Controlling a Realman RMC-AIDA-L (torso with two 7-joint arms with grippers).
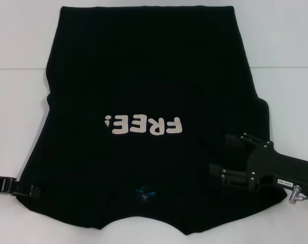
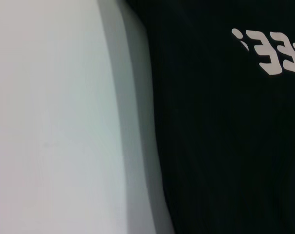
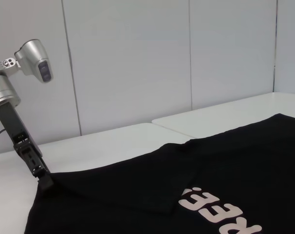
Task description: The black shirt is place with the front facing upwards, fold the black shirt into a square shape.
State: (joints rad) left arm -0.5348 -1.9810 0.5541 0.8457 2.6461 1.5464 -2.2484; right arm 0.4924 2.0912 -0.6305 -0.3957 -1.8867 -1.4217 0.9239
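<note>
The black shirt (image 1: 143,76) lies spread front up on the white table (image 1: 16,76), its off-white "FREE!" print (image 1: 143,125) near the middle and the collar with a small blue label (image 1: 145,194) toward me. My left gripper (image 1: 35,191) sits at the shirt's near left corner, fingers open at the cloth edge; the right wrist view shows its tip (image 3: 44,183) meeting that corner. My right gripper (image 1: 218,152) is open just above the shirt's near right part, with nothing between its fingers. The left wrist view shows the shirt's side edge (image 2: 157,146) and part of the print (image 2: 271,51).
White table surface surrounds the shirt on both sides (image 2: 49,122). A seam between table panels (image 1: 286,67) runs across the far part. A pale panelled wall (image 3: 137,58) stands behind the table in the right wrist view.
</note>
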